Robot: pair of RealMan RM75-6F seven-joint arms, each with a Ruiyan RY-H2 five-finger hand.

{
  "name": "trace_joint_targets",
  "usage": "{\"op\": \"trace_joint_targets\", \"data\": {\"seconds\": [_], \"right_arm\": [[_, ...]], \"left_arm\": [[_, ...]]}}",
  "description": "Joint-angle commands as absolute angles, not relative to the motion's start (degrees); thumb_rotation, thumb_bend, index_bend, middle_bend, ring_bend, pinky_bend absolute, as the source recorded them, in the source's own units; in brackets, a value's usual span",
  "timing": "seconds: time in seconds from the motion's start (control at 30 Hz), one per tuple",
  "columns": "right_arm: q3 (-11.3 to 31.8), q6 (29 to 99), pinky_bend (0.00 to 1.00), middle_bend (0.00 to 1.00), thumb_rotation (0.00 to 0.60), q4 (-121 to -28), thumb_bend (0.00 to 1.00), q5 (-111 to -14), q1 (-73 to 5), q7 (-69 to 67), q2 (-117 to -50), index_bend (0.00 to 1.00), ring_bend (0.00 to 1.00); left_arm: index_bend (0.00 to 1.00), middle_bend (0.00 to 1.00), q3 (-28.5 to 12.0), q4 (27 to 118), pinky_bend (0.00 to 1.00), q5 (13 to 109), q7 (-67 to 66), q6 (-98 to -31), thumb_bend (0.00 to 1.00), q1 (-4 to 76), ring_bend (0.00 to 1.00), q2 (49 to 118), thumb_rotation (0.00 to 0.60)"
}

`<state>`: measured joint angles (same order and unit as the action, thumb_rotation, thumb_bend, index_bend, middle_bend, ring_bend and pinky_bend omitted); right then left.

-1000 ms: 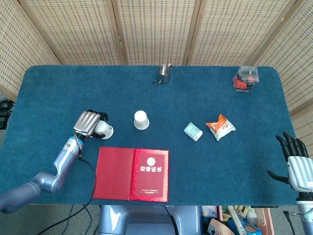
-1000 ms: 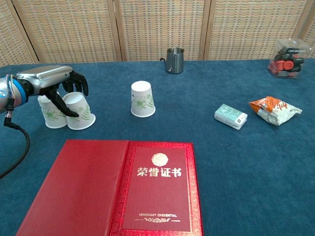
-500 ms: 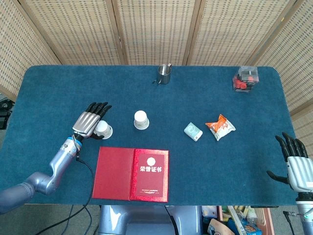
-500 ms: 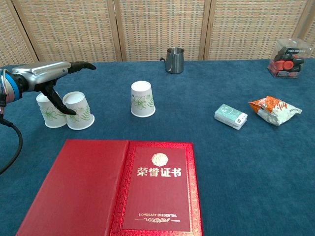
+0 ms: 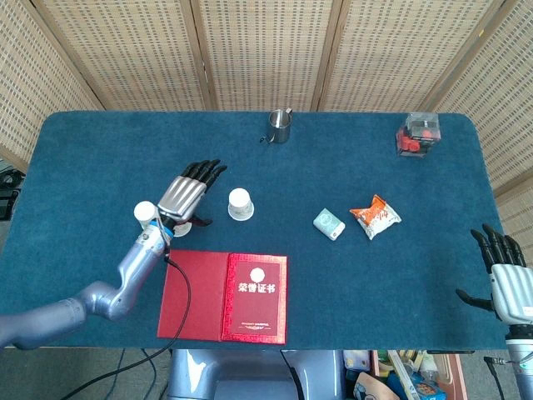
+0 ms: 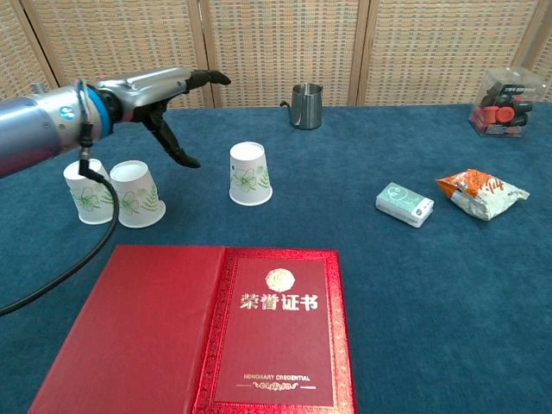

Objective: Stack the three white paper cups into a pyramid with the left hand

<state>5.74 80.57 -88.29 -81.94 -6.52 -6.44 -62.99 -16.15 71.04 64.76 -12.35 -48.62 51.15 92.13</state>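
Three white paper cups with green leaf prints stand upside down on the blue table. Two of them touch side by side at the left, one cup and its neighbour. The third cup stands alone to the right, also seen from above as the third cup. My left hand hovers open above the table between the pair and the lone cup, fingers spread, holding nothing. In the head view the left hand covers one cup of the pair; the leftmost cup shows beside it. My right hand hangs open off the table's right front corner.
An open red certificate folder lies at the front. A steel pitcher stands at the back edge. A small green-white packet, an orange snack bag and a clear box with red parts occupy the right side.
My left hand let go of the second cup, opened its fingers, rose and moved right toward the lone cup. The cups stayed in place. The right hand barely moved.
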Motion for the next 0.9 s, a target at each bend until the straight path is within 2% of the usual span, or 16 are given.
{"op": "trace_joint_targets", "data": {"seconds": [0.03, 0.13, 0.43, 0.6, 0.8, 0.9], "right_arm": [[6.0, 79.9, 0.00, 0.00, 0.600, -87.6, 0.00, -81.2, -6.8, -6.9, -63.1, 0.00, 0.00], [6.4, 78.8, 0.00, 0.00, 0.600, -86.9, 0.00, -80.2, -7.1, -7.5, -63.2, 0.00, 0.00], [7.1, 77.8, 0.00, 0.00, 0.600, -85.6, 0.00, -78.5, -7.2, -9.7, -62.9, 0.00, 0.00], [7.3, 77.3, 0.00, 0.00, 0.600, -85.2, 0.00, -77.9, -7.3, -10.7, -62.7, 0.00, 0.00], [7.5, 76.9, 0.00, 0.00, 0.600, -84.8, 0.00, -77.5, -7.4, -11.3, -62.6, 0.00, 0.00], [7.6, 76.6, 0.00, 0.00, 0.600, -84.6, 0.00, -77.3, -7.4, -11.6, -62.6, 0.00, 0.00]], "left_arm": [[0.01, 0.03, -18.3, 66.3, 0.14, 59.8, -16.5, -45.7, 0.11, 55.3, 0.07, 96.6, 0.600], [0.05, 0.08, -19.0, 61.9, 0.18, 56.5, -18.4, -43.6, 0.11, 57.8, 0.12, 99.7, 0.600], [0.10, 0.13, -18.9, 51.9, 0.22, 53.9, -18.6, -40.7, 0.11, 61.3, 0.17, 106.2, 0.600], [0.19, 0.20, -19.2, 46.7, 0.26, 53.9, -16.8, -39.4, 0.11, 62.7, 0.24, 109.5, 0.600], [0.39, 0.42, -19.2, 43.1, 0.36, 56.4, -14.2, -40.6, 0.11, 63.5, 0.43, 111.9, 0.600], [0.43, 0.46, -19.0, 41.7, 0.39, 57.7, -13.1, -41.5, 0.11, 63.8, 0.46, 112.9, 0.600]]}}
